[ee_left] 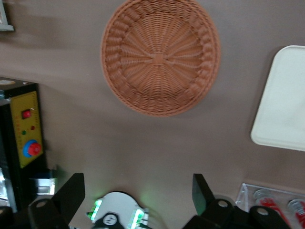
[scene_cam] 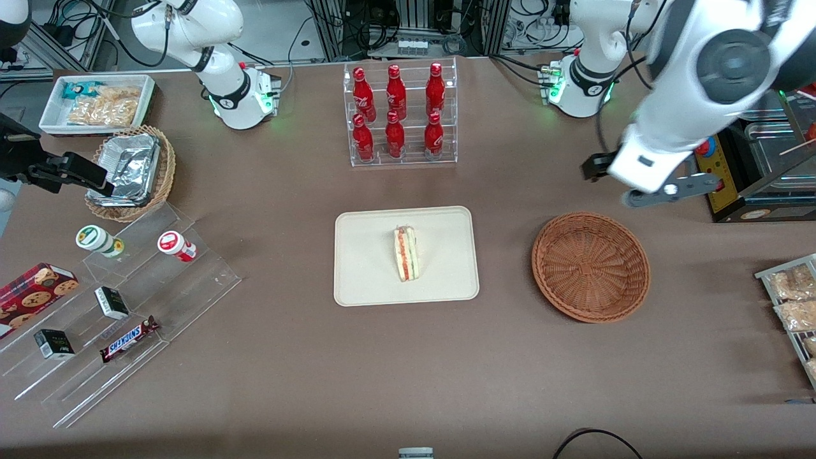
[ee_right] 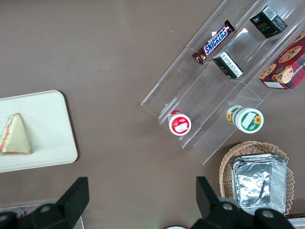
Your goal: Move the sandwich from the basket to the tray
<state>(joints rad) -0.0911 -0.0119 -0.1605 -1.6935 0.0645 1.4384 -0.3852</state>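
The sandwich (scene_cam: 407,253) lies on its side in the middle of the cream tray (scene_cam: 370,268), its red and green filling edge showing; it also shows in the right wrist view (ee_right: 14,136) on the tray (ee_right: 47,129). The round reddish-brown basket (scene_cam: 590,266) is empty and sits beside the tray, toward the working arm's end. My left gripper (scene_cam: 637,185) hangs high above the table, farther from the front camera than the basket. In the left wrist view the gripper (ee_left: 138,191) is wide open and empty, with the basket (ee_left: 160,56) and a tray corner (ee_left: 283,105) below.
A clear rack of red bottles (scene_cam: 400,115) stands farther back than the tray. A black and yellow control box (scene_cam: 733,185) sits close to my gripper. A rack of snack packets (scene_cam: 794,299) is at the working arm's end. Acrylic steps with snacks (scene_cam: 127,299) and a foil-container basket (scene_cam: 131,169) lie toward the parked arm's end.
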